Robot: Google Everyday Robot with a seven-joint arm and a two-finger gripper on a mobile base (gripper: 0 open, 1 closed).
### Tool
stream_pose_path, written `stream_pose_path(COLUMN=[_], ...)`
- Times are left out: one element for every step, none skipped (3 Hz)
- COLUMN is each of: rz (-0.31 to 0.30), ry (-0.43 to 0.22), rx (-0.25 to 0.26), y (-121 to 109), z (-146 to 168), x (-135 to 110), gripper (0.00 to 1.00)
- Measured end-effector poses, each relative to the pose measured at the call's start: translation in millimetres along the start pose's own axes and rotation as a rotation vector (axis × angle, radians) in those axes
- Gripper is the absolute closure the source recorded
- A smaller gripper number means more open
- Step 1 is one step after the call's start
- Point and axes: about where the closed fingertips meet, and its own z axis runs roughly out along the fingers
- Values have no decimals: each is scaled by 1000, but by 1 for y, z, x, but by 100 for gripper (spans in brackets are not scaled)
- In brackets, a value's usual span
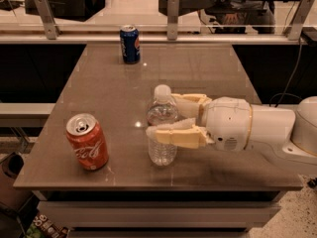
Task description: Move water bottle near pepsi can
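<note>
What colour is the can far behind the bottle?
Dark blue pepsi can, camera view; the gripper sits around the water bottle.

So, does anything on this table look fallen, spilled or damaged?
Nothing stands out. The water bottle, the pepsi can and the Coca-Cola can all stand upright on the table, with no spill visible. The gripper is at the water bottle.
</note>
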Motion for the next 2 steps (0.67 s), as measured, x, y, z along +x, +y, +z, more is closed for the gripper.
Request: stream_pose_path(rz=[-5, -10], ry=[2, 4], rx=[-4, -7], y=[2, 4], z=[2, 4], x=[-2, -4], gripper=[64, 88])
